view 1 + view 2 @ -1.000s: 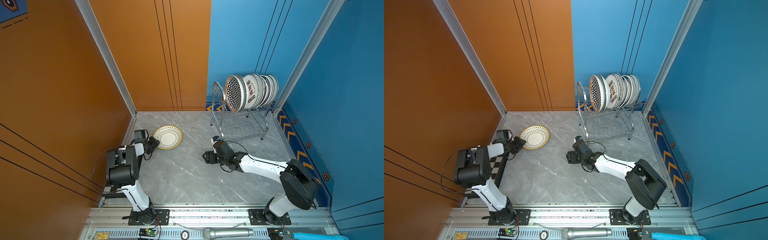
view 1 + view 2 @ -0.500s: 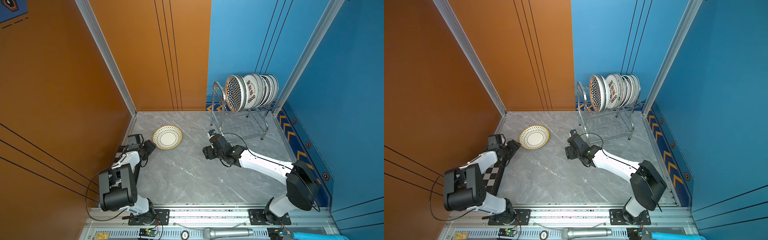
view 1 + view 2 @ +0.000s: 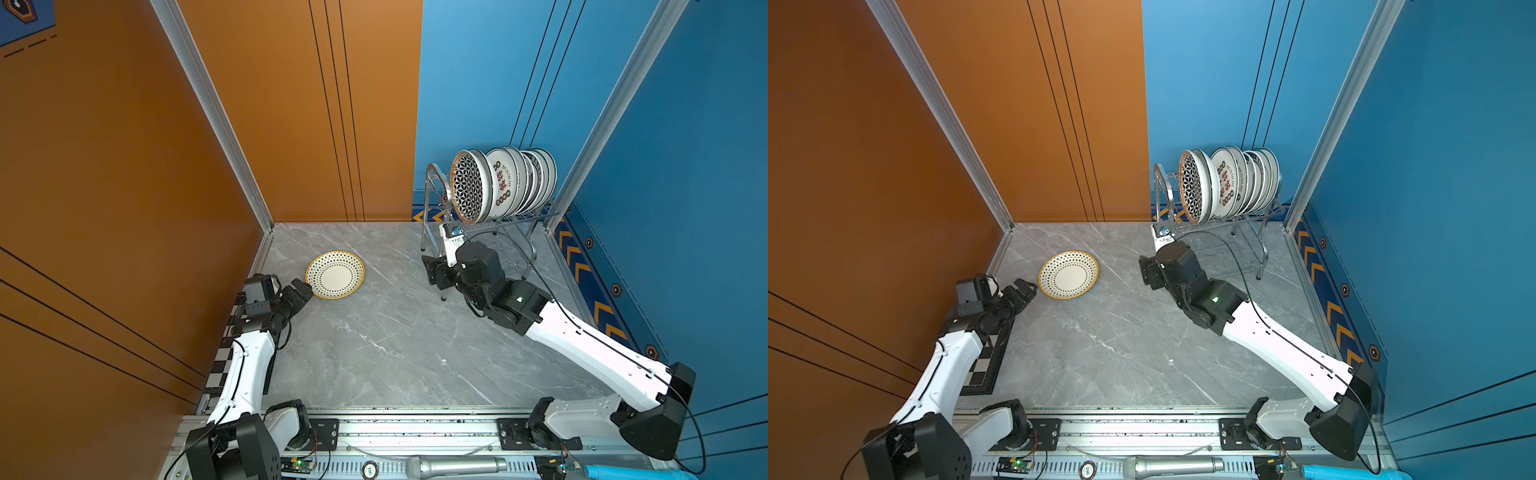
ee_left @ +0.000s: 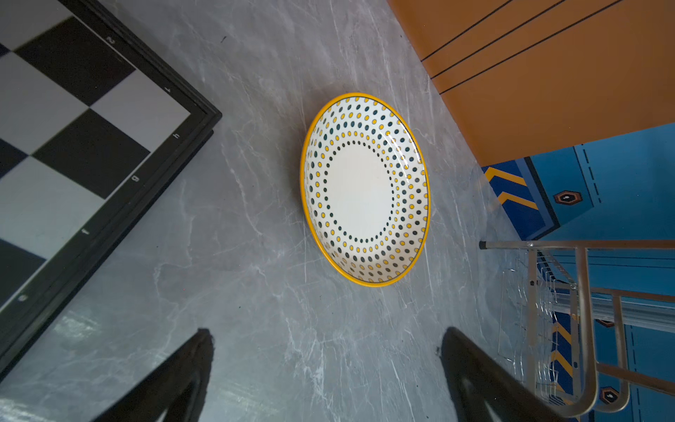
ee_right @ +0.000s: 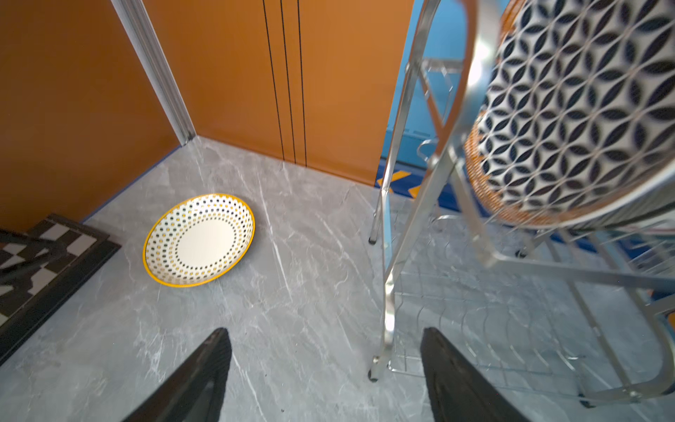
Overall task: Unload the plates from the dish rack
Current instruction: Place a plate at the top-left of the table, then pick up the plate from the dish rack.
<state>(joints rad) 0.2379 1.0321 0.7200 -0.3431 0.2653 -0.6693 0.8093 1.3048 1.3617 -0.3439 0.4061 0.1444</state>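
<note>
Several white plates (image 3: 505, 183) (image 3: 1229, 183) stand on edge in the top tier of the steel dish rack (image 3: 432, 183) (image 3: 1160, 185) at the back right. The frontmost one has a black petal pattern (image 5: 577, 109). One yellow-rimmed dotted plate (image 3: 335, 275) (image 3: 1068, 275) (image 4: 365, 190) (image 5: 199, 239) lies flat on the grey floor. My left gripper (image 3: 301, 291) (image 4: 325, 332) is open and empty, just short of that plate's near-left rim. My right gripper (image 3: 436, 270) (image 5: 325, 330) is open and empty, high beside the rack's front left leg (image 5: 389, 292).
A black-and-white chequered board (image 3: 984, 365) (image 4: 73, 146) lies along the left wall under my left arm. Orange walls close the left and back, blue walls the right. A microphone (image 3: 457, 465) lies on the front rail. The rack's lower shelf (image 5: 493, 329) holds nothing.
My left jaws have opened wide at the dotted plate's rim, and the left arm has swung its elbow back. The right gripper has risen well up, with little level movement.
</note>
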